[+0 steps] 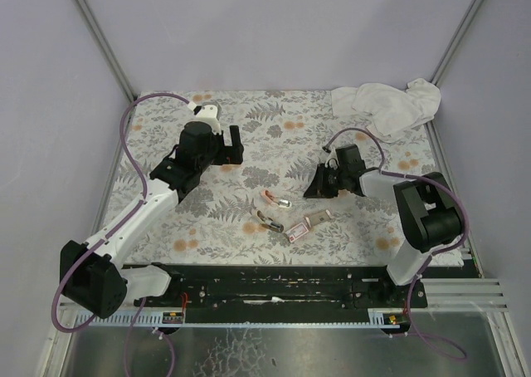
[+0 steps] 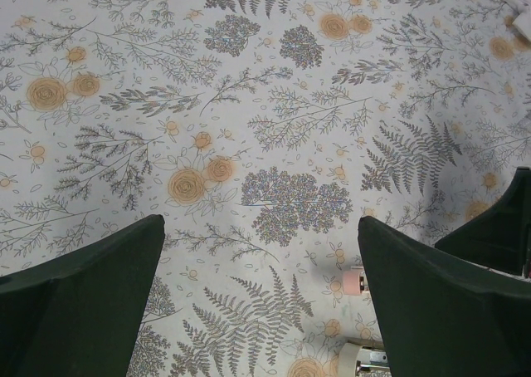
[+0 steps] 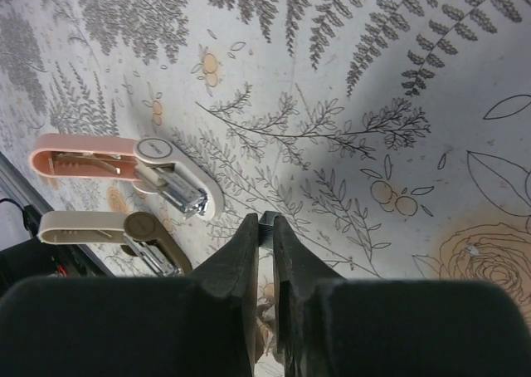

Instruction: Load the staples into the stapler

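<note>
Two staplers lie open mid-table: a pink stapler [image 1: 276, 199] [image 3: 124, 163] and a beige stapler [image 1: 267, 221] [image 3: 108, 230], each with its metal magazine showing. The pink staples box [image 1: 307, 226] lies just right of them. My right gripper [image 1: 318, 183] [image 3: 265, 224] hovers right of the pink stapler, shut on a small grey strip of staples [image 3: 267, 220] pinched at its fingertips. My left gripper [image 1: 236, 145] [image 2: 261, 232] stands wide open over bare cloth, up and left of the staplers, with nothing between its fingers. The pink stapler's tip [image 2: 355, 281] peeks out beside its right finger.
A crumpled white cloth [image 1: 386, 103] lies at the back right corner. The table carries a fern-and-flower patterned cover [image 1: 249, 119]. Walls enclose the table on the left, back and right. A black rail [image 1: 274, 281] runs along the near edge.
</note>
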Motion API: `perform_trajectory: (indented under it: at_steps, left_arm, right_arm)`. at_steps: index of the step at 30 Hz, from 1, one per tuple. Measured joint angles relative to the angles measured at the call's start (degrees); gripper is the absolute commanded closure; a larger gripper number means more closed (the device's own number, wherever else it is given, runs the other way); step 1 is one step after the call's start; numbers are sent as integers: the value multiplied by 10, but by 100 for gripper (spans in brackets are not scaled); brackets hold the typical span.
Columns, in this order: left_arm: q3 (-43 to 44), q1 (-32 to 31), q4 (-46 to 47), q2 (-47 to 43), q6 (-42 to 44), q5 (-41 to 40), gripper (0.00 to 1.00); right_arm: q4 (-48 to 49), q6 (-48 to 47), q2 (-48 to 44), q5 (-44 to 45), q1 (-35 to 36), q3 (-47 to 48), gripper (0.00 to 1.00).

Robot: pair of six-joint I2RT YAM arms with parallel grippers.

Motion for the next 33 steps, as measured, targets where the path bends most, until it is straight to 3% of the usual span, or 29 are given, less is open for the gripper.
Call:
perform_trajectory:
  at_steps: [24,33]
  left_arm:
    - [0,0,0,0,0,0,0]
    - [-3,0,2,-3,0,0,0]
  right_arm:
    - [-18,-76,-8,95,0,-7,71]
    - [-72,-96,-46,153,0,-9,59]
